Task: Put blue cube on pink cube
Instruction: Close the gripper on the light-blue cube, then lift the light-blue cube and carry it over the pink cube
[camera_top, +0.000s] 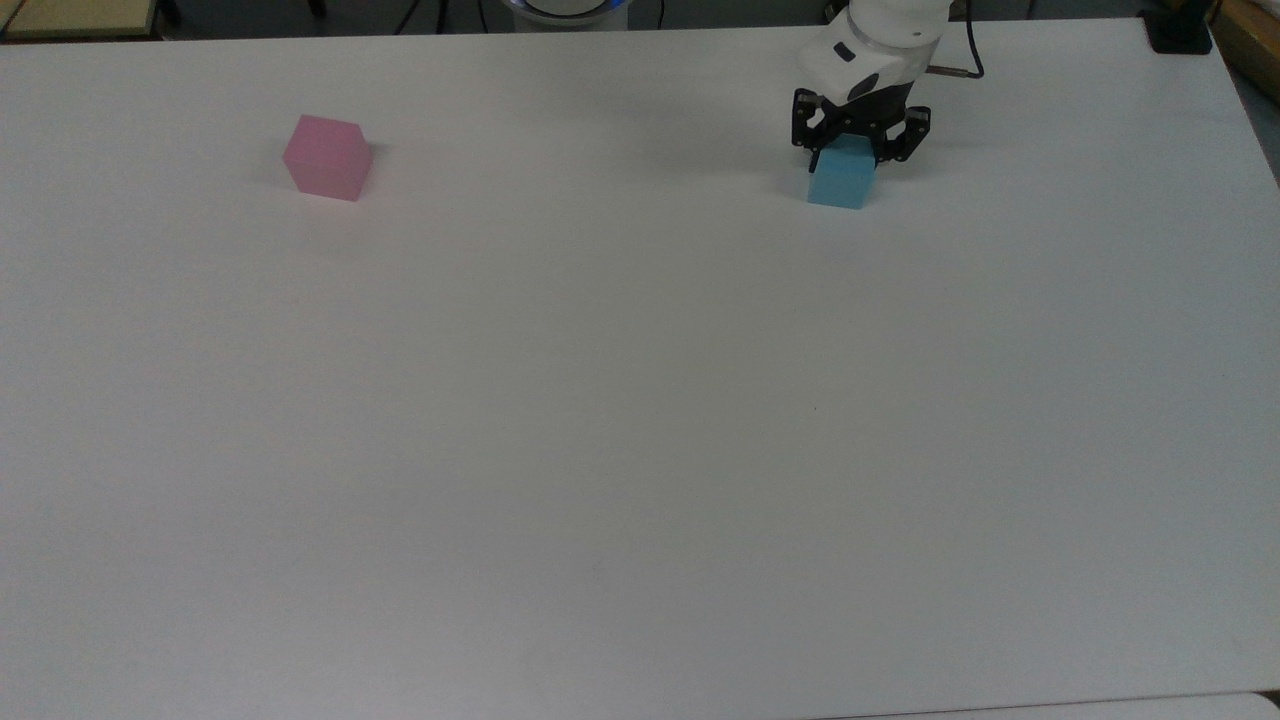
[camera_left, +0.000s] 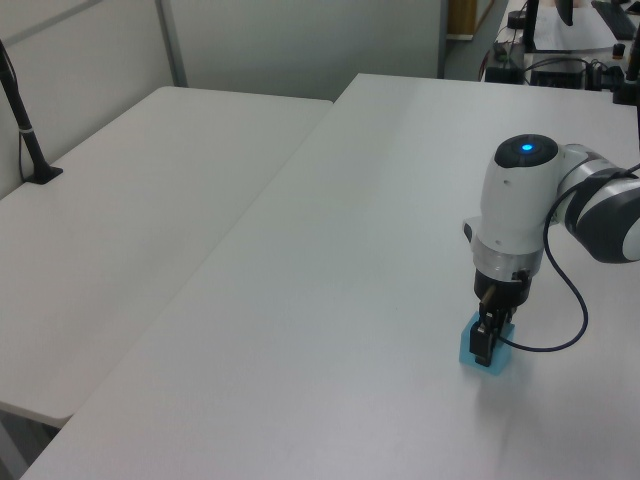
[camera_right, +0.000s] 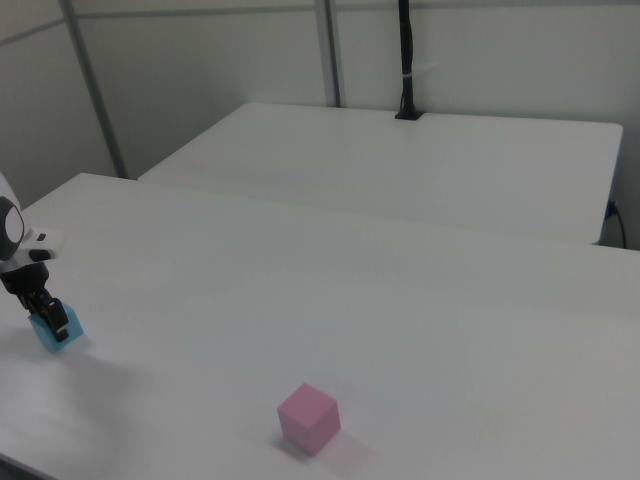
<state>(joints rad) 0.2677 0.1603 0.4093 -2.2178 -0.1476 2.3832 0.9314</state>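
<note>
I hold the small matte sky-blue cube with my gripper, fingers closed on either flank in a pinch. It rests on the white table, well apart from the pale pink cube, its landing spot.

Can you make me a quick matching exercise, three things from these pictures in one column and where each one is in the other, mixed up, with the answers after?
Things:
1. small sky-blue matte cube
2. small pale pink matte cube
3. black upright pole with its base on the table

Places:
A. alone on the white table, at the top view's left
B. on the neighbouring table, at the left view's left
C. on the table, between the fingers of the robot's hand

Pairs: 1-C, 2-A, 3-B
</note>
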